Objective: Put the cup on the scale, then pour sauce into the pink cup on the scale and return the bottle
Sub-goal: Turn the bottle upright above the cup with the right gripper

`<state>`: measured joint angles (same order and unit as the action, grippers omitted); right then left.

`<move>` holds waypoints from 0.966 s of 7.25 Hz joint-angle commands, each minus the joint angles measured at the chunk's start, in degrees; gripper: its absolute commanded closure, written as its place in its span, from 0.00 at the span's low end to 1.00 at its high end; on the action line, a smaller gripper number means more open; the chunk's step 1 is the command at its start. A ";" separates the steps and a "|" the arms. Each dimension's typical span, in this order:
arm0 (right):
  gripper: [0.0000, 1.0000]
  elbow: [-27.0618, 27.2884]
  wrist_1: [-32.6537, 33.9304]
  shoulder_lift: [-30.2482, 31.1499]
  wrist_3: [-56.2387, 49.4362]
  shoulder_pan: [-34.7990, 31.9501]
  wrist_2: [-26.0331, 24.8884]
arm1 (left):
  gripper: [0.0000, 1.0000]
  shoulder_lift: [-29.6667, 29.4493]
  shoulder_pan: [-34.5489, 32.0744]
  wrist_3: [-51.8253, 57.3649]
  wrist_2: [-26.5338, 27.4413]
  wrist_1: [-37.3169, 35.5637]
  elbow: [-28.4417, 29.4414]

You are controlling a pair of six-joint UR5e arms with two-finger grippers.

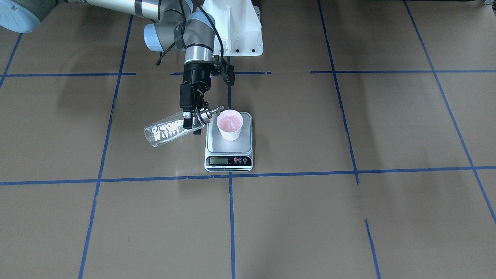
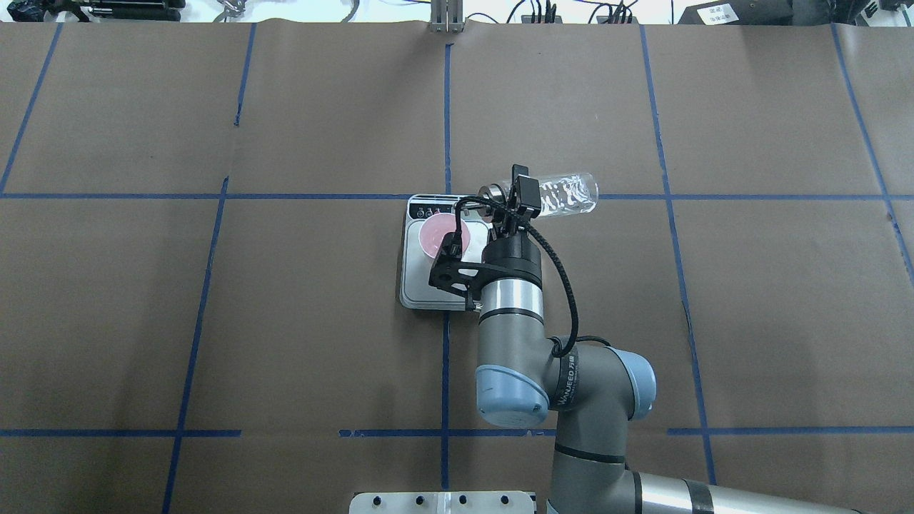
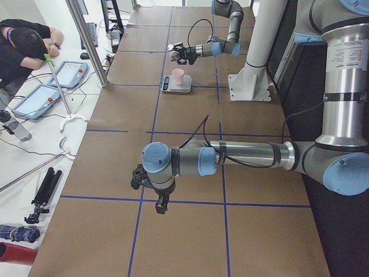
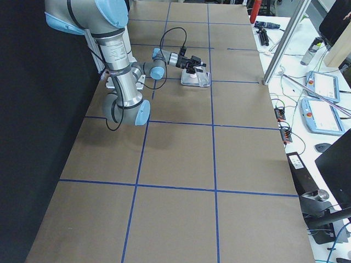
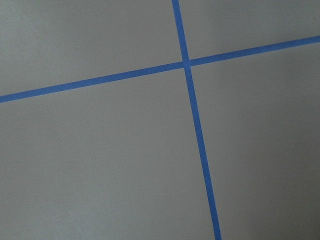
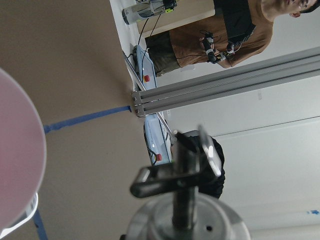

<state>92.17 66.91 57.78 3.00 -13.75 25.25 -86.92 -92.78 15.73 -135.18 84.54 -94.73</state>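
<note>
The pink cup (image 1: 230, 124) stands upright on the silver-grey platform of the scale (image 1: 228, 149), toward its back edge. My right gripper (image 1: 192, 121) is shut on the neck of the clear glass bottle (image 1: 168, 132), just behind its silver cap. The bottle is tipped nearly flat, and its spout (image 1: 219, 107) reaches the cup's rim. From overhead, the bottle (image 2: 568, 194) sticks out to the right of the scale (image 2: 418, 289), and the wrist partly hides the cup (image 2: 435, 239). No sauce stream can be made out. My left gripper (image 3: 159, 203) hangs low over bare table far from the scale, and whether it is open or shut I cannot tell.
The robot's white pedestal (image 1: 240, 27) stands just behind the scale. Beyond the table's far edge run an aluminium post (image 3: 86, 40), tablets (image 3: 72, 72) and cables. A person (image 3: 23, 40) sits there. Blue tape lines grid the brown table.
</note>
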 commanded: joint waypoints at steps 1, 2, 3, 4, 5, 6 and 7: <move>1.00 0.03 -9.84 1.53 10.03 -0.22 4.80 | 0.00 0.00 -0.12 0.00 0.00 0.01 -0.02; 1.00 0.55 -11.18 1.54 16.01 -0.31 6.64 | 0.00 0.00 -0.12 0.00 0.00 -0.07 -0.02; 1.00 0.82 -11.28 1.63 20.33 -0.31 6.92 | 0.00 0.00 -0.12 0.00 0.00 -0.07 -0.02; 1.00 0.82 -11.45 2.06 23.68 -0.31 6.92 | 0.00 0.00 -0.12 0.00 0.00 -0.07 -0.10; 1.00 1.86 -11.54 2.50 27.80 -0.31 6.92 | 0.00 0.09 -0.12 0.00 0.00 -0.07 -0.11; 1.00 3.61 -11.63 2.51 32.63 -0.57 6.74 | 0.00 0.09 -0.12 0.00 0.00 -0.16 -0.11; 1.00 5.98 -11.54 3.12 40.86 -1.36 8.31 | 0.00 0.09 -0.12 0.00 0.00 -0.16 -0.11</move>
<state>95.62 55.37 60.36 35.25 -14.42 32.40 -86.85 -92.90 15.73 -135.18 84.41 -94.83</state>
